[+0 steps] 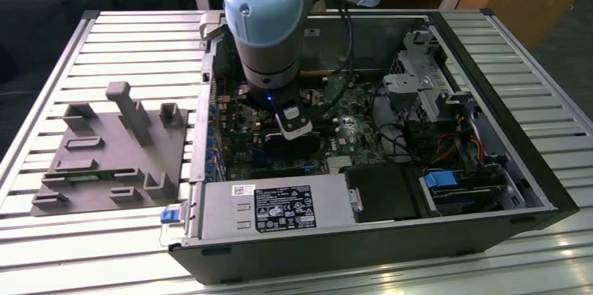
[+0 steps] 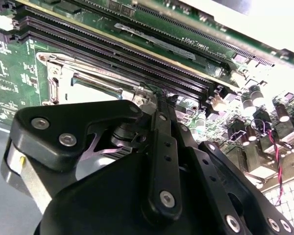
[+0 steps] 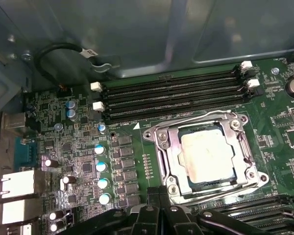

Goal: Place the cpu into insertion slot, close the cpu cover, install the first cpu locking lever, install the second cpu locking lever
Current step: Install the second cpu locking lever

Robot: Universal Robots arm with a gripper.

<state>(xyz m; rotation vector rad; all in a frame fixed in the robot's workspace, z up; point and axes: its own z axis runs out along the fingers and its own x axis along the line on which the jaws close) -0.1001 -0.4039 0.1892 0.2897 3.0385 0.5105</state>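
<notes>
In the first wrist view the cpu [image 3: 206, 154], a silvery-grey square, lies in the insertion slot [image 3: 201, 184] on the green motherboard [image 3: 78, 147]. The cpu cover [image 3: 172, 156], a silvery frame with a square window, lies flat around it. A thin wire lever [image 3: 191, 120] runs along the socket edge beside the memory slots. My gripper [image 3: 160, 195] is shut, its black fingers pressed together at the socket's near corner with nothing between them. In the second wrist view the gripper [image 2: 157, 105] stands just off the cover [image 2: 88, 78]. In the exterior view the gripper [image 1: 294, 128] hangs low over the motherboard [image 1: 357, 132].
Long black memory slots [image 3: 171, 93] run beside the socket. Capacitors [image 3: 102, 166] and rear ports [image 3: 17, 183] sit nearby, and a black cable [image 3: 63, 49] loops on the case wall. The power supply [image 1: 269, 205], drive cage [image 1: 435, 94] and a grey fixture plate [image 1: 111, 149] surround the work area.
</notes>
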